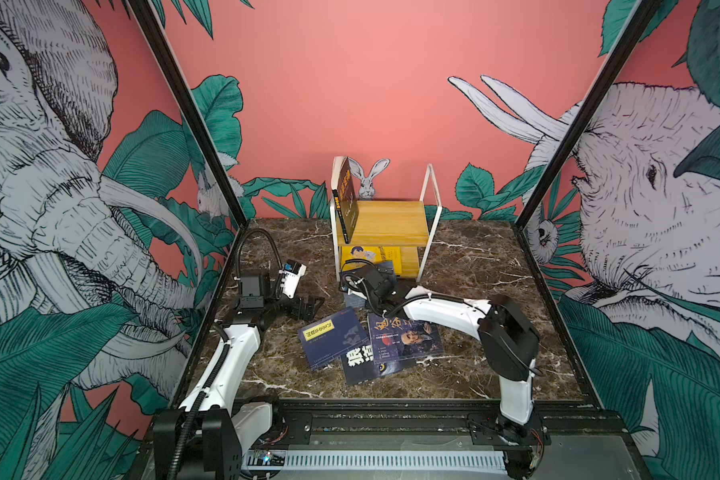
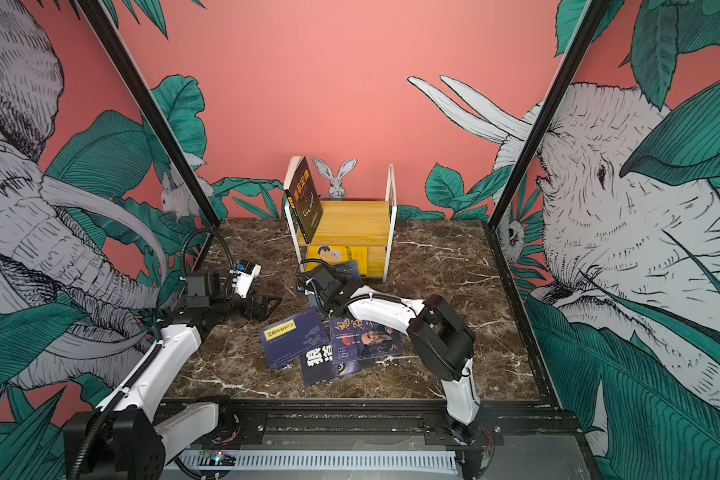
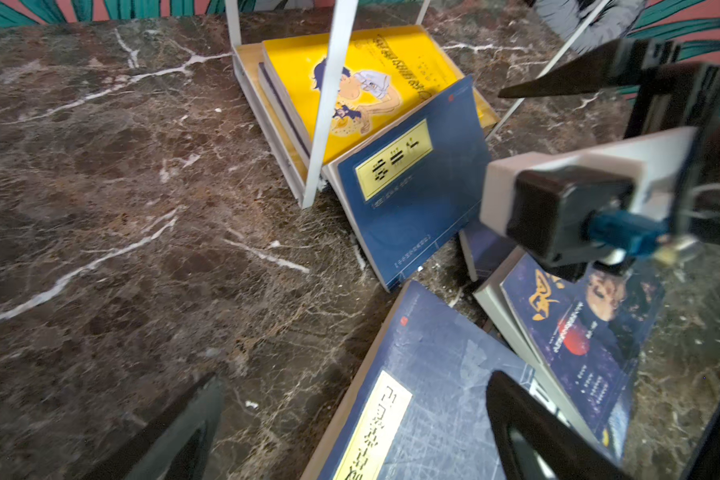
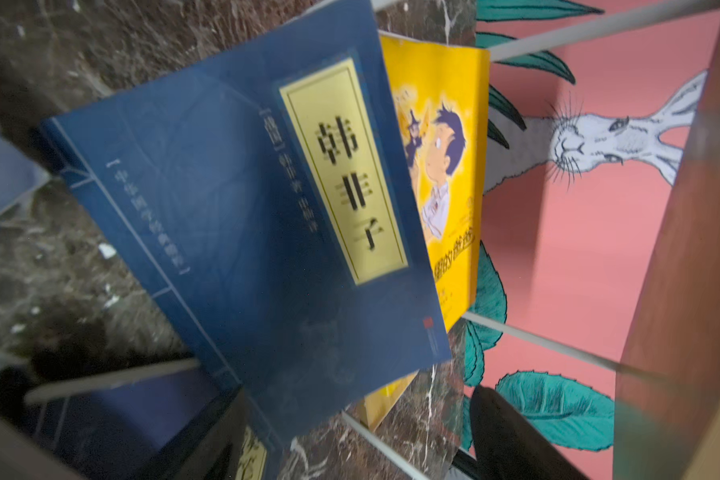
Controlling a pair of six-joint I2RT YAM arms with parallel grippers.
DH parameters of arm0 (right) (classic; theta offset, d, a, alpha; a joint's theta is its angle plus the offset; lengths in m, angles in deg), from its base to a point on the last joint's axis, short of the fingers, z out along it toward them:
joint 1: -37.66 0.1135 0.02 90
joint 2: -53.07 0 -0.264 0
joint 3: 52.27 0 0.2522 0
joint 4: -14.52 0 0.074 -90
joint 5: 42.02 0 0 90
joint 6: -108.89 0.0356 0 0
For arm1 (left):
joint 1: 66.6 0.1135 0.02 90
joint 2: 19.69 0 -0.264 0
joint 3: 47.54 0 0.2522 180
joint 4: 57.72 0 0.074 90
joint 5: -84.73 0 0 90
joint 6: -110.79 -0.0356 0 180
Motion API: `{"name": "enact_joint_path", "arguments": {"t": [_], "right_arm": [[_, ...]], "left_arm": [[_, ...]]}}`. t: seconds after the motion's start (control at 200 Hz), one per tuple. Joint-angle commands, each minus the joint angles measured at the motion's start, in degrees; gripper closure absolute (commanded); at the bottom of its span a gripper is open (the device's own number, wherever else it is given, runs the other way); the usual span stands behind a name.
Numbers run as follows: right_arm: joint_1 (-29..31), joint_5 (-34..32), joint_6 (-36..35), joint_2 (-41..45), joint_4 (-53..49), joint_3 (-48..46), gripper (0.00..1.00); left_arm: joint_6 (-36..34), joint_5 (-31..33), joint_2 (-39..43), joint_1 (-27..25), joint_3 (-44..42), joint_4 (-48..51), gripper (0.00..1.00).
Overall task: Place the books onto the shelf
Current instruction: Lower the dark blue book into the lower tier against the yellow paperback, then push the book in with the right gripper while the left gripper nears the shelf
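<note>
The shelf point(image 1: 391, 222) stands at the back of the marble table. A dark book point(image 1: 347, 199) leans upright on its top board. A yellow cartoon book point(image 1: 377, 254) lies on the lower board. A navy book with a yellow label point(image 4: 242, 199) rests tilted against the yellow book point(image 4: 441, 174), half on the table. My right gripper point(image 4: 366, 436) is open at this navy book's lower corner, its fingers point(image 4: 512, 440) wide apart. Four more books lie overlapping in the table's middle: two navy ones point(image 1: 329, 337), a white-lettered one point(image 1: 359, 366) and a portrait one point(image 1: 406, 340). My left gripper point(image 3: 358, 432) hovers open over the left navy one point(image 3: 433, 395).
The right arm's wrist camera point(image 3: 558, 208) faces the tilted navy book close up. The shelf's thin white frame posts point(image 3: 329, 104) stand at the sides of the boards. Black frame rails point(image 1: 391, 405) border the table in front and at the sides.
</note>
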State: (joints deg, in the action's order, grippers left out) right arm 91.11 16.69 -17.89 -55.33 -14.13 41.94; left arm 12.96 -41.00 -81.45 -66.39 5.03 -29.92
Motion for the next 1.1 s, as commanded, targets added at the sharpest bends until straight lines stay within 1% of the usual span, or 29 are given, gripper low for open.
{"name": "enact_joint_path", "arguments": {"t": [0.0, 0.04, 0.09, 0.14, 0.15, 0.195, 0.255, 0.335, 0.45, 0.55, 0.615, 0.685, 0.785, 0.94, 1.095], "right_arm": [[-1.29, 2.39, 12.96, 9.48, -0.2, -4.59, 0.15], [-1.8, 3.12, 17.56, 12.16, -0.48, -7.36, 0.16], [-2.34, 3.06, 21.14, 14.41, -0.04, -9.95, 0.17], [-2.8, 3.14, 25.11, 16.15, 0.87, -13.13, 0.17], [-2.86, 3.05, 25.97, 17.81, 1.15, -13.65, 0.18], [-3.22, 3.0, 29.6, 20.15, 2.5, -16.73, 0.18], [-3.53, 2.76, 34.09, 22.53, 3.87, -20.46, 0.19], [-3.53, 2.27, 40.23, 26.03, 4.23, -24.65, 0.21], [-3.57, 3.41, 46.52, 31.62, 8.44, -32.12, 0.22], [-3.56, 4.29, 49.54, 32.83, 8.34, -33.95, 0.24], [-3.62, 4.61, 50.77, 32.17, 8.39, -34.28, 0.24], [-3.75, 4.48, 50.97, 30.32, 9.57, -34.37, 0.24], [-4.13, 4.98, 50.91, 25.93, 10.6, -32.75, 0.24], [-5.36, 6.7, 48.7, 19.44, 12.57, -28.84, 0.25], [-7.7, 8.9, 48.58, 14.59, 13.09, -26.16, 0.3]], "left_arm": [[16.33, -9.59, -1.97, 0.32, -4.67, -15.94, 0.01], [21.44, -10.74, -3.18, 0.22, -6.15, -22.62, 0.02], [26.83, -11.51, -4.27, 0.31, -8.29, -32.16, 0.03], [32.33, -8.59, -5.32, -0.17, -11.43, -43.46, 0.02], [33.21, -8.12, -5.77, -0.27, -11.68, -45.41, 0.02], [33.53, -6.04, -8.39, -1.97, -10.07, -45.96, 0.02], [34.94, -5.5, -12.69, -4.25, -8.78, -49.1, 0.02], [37.25, -4.67, -18.33, -6.72, -7.37, -50.72, 0.02], [45.95, -5.75, -27.95, -7.63, -6.02, -55.93, 0.08], [49.85, -6.49, -33.44, -7.76, -3.07, -55.4, 0.16], [51.8, -8.63, -36.6, -7.97, -1.33, -56.88, 0.17], [54.0, -9.42, -39.57, -8.5, -0.57, -59.82, 0.17], [53.08, -9.36, -41.34, -9.07, -0.14, -60.88, 0.17], [52.41, -10.9, -44.26, -9.17, 1.14, -58.92, 0.17], [51.63, -13.16, -45.86, -9.34, 3.08, -56.08, 0.2]]}}
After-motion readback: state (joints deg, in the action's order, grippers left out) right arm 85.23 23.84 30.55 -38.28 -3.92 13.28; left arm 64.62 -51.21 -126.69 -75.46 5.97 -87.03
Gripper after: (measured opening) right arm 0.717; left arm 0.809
